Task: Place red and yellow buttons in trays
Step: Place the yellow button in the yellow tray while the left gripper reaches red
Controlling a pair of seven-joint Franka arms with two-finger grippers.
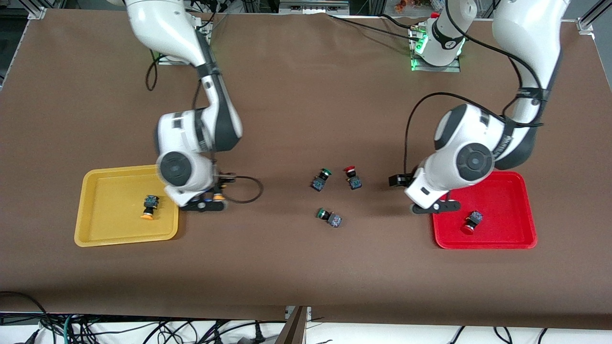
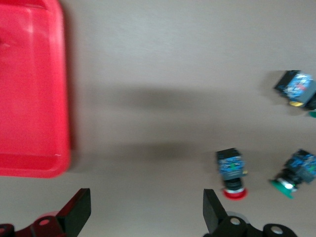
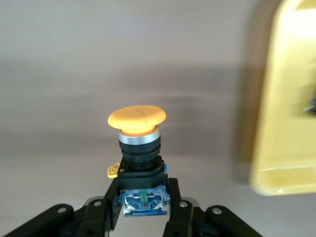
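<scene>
I am working over a matte brown bench, with cables hanging below its camera-side edge, the glossy yellow tray [image 1: 95,210] lying toward my right arm's end and the red tray [image 1: 507,239] toward my left arm's end, each holding one button. My right gripper [image 3: 142,210] is clamping the blue-grey body of a yellow-capped button [image 3: 138,143], its domed cap on a black collar, just beside the yellow tray's rim. My left gripper [image 2: 147,212] is hanging wide open over the bare brown surface just beside the red tray's edge, while a red-capped button [image 1: 353,177] and two green-capped switches [image 1: 321,179] are lying mid-bench.
</scene>
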